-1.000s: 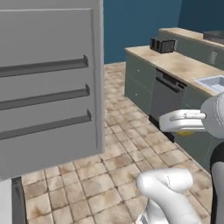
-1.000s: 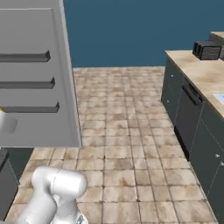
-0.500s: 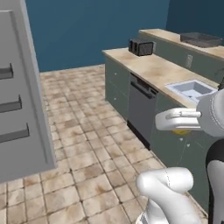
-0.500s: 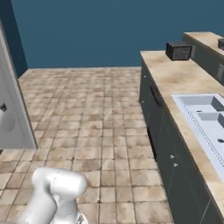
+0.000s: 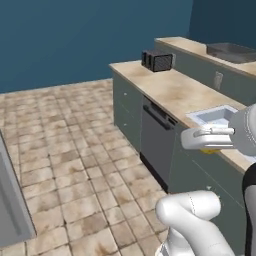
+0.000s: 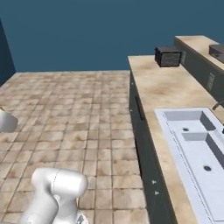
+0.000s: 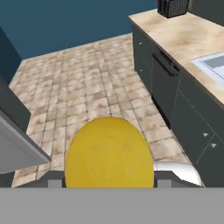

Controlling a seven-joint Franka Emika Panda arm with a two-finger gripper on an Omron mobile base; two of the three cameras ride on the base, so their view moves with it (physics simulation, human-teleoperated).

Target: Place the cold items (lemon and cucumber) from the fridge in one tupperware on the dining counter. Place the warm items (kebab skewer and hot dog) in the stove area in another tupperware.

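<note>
Carrying the lemon (image 7: 109,151), that's the story in the hand view: the yellow fruit sits right at the bottom between the claw (image 7: 109,181) tips, jaws partly closed and pressed to its sides, tiled floor (image 7: 87,87) spread beyond it. Off to the right runs a long worktop (image 7: 183,39) with dark cabinet fronts below.

Over to the left base view: the white hand (image 5: 207,138) reaches out level over the open floor, well clear of that worktop, and a sliver of yellow peeks beneath it. A toaster (image 5: 157,60) stands well back, near the far corner. A grey tupperware shows on the raised counter behind the sink, so I'd judge the carry is only partway along.

Right base view now: plenty of open floor on the left, the worktop edge and the sink basin on the right.

The risk? A round, smooth fruit in a sideways pinch could roll out if the arm swings sharply, and it would drop to the tiles. The hand rides well clear of the worktop lip, but a low sweep that way could clip it. Room to move lies out over the floor.
</note>
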